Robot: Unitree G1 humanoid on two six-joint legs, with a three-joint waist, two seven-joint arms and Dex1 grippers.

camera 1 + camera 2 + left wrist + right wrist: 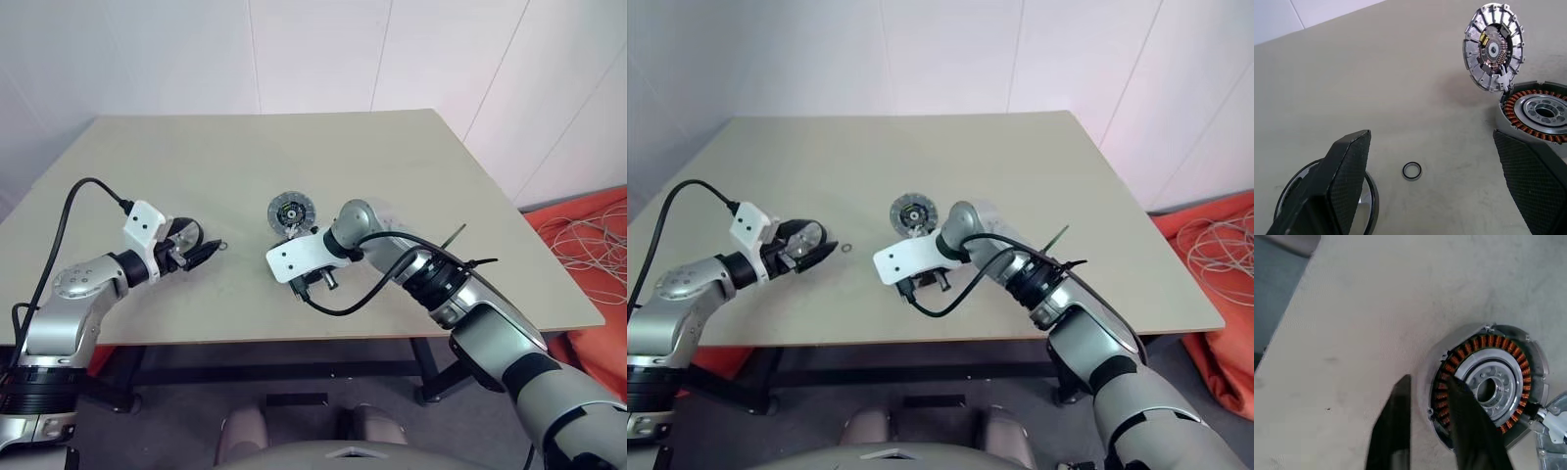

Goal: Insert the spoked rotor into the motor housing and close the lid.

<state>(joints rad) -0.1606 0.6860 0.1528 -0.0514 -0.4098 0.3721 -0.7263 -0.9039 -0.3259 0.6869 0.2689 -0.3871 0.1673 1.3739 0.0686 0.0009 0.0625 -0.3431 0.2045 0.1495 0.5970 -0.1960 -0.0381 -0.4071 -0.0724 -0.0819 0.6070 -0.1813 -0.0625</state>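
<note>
The motor housing [1488,382] sits on the table with its copper windings and silvery centre facing up and nothing inside. My right gripper [1429,382] points down at it, open, one finger outside the wall and one over the windings. The lid [287,211] with its pale segmented rim lies open just beyond the housing [1542,110], touching its rim. To the left, my left gripper [1430,137] is open wide and well above the table. The spoked rotor [1373,200] lies partly hidden under one of its fingers.
A small black ring [223,246] lies on the beige table [294,147] between the left gripper and the housing. The table's front edge runs close to both arms. Orange cloth with pale cables [588,235] lies on the floor to the right.
</note>
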